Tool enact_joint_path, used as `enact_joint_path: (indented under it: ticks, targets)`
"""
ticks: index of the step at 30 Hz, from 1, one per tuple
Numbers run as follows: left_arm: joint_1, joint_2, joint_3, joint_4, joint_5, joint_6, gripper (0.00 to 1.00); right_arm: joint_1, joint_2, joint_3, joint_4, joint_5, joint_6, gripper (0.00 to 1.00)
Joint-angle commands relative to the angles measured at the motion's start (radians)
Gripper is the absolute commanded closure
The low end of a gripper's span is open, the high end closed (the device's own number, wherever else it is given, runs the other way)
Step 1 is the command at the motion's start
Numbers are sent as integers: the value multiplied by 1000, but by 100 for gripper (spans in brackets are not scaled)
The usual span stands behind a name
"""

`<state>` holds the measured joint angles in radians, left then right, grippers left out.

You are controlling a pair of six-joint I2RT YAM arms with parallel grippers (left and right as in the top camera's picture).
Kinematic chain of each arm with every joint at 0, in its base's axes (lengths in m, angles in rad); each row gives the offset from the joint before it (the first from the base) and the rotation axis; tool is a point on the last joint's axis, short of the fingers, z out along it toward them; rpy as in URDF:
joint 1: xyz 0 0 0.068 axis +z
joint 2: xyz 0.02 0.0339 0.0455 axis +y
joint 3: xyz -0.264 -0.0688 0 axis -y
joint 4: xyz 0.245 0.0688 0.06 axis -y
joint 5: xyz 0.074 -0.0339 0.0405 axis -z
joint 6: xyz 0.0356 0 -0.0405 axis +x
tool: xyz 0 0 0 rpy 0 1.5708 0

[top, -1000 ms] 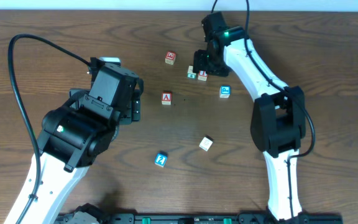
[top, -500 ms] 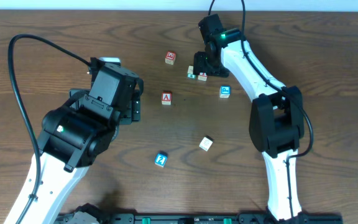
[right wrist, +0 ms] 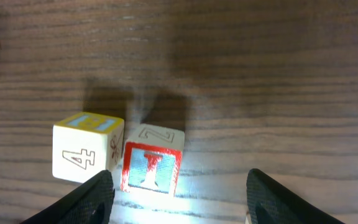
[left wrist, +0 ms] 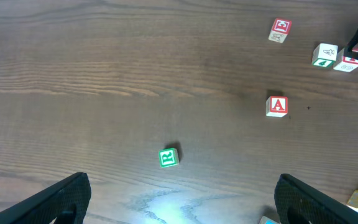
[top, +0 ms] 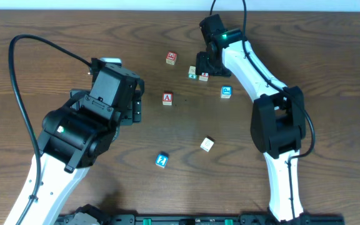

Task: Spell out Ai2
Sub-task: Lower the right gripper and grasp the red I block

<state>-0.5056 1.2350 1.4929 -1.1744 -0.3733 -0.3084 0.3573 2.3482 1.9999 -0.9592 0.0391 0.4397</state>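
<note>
Table: dark wood-grain tabletop point(top: 105, 37), small wooden letter cubes scattered at centre-right.
Left gripper: left gripper point(left wrist: 182, 180) spread wide, nothing between the black fingers point(left wrist: 61, 199); sits left of the cube group.
Right gripper: right gripper point(right wrist: 179, 186) part-spread, not clamped; in overhead point(top: 203, 67) it sits at the far side of the cluster.
I cube: wooden cube with white face, red border and red "I" point(right wrist: 151, 168) lies on the table between the right gripper's fingertips. Left finger is just beside its left edge, contact unclear; right finger is apart from it. Overhead spot point(top: 204, 76).
A cube: wooden cube with white face, red border and red "A" point(top: 167, 98) flat on the table, between the two arms. It is ahead and right of the left gripper in the left wrist view point(left wrist: 277, 106), well apart from it.
2 cube: blue-faced wooden cube with white mark point(top: 162, 160) is nearest the robot base, well apart from both grippers; the mark is too small to read surely.
Neighbour: cube with yellow top and "4" on its side point(right wrist: 86, 149), touching or just beside the I cube's left.
Others: second blue-faced cube point(top: 226, 92) right of the I cube; red-topped cube point(top: 171, 58) at the far side; pale cube point(top: 207, 144) lies tilted; green-faced cube point(left wrist: 168, 157) lies ahead of the left gripper.
</note>
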Motion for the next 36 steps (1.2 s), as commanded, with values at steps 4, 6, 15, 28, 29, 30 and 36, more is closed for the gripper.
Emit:
enact_joint_path:
  ticks: [4, 6, 15, 28, 29, 30, 36]
  targets:
    - [3, 3, 17, -5, 1, 17, 4, 3, 11, -55, 31, 17, 0, 32]
    - [3, 3, 17, -5, 1, 17, 5, 3, 11, -73, 46, 16, 18, 31]
    - [3, 3, 17, -5, 0, 17, 5, 4, 11, -110, 95, 2, 37, 32]
    - [3, 3, 17, -5, 0, 17, 5, 4, 11, -110, 120, -2, -48, 56]
    - [3, 3, 17, -5, 0, 17, 5, 4, 11, -110, 118, -2, -54, 59]
    - [3, 3, 17, -5, 0, 17, 5, 4, 11, -110, 114, -2, -56, 63]
    - [3, 3, 17, -5, 0, 17, 5, 4, 10, -109, 82, -2, -48, 83]
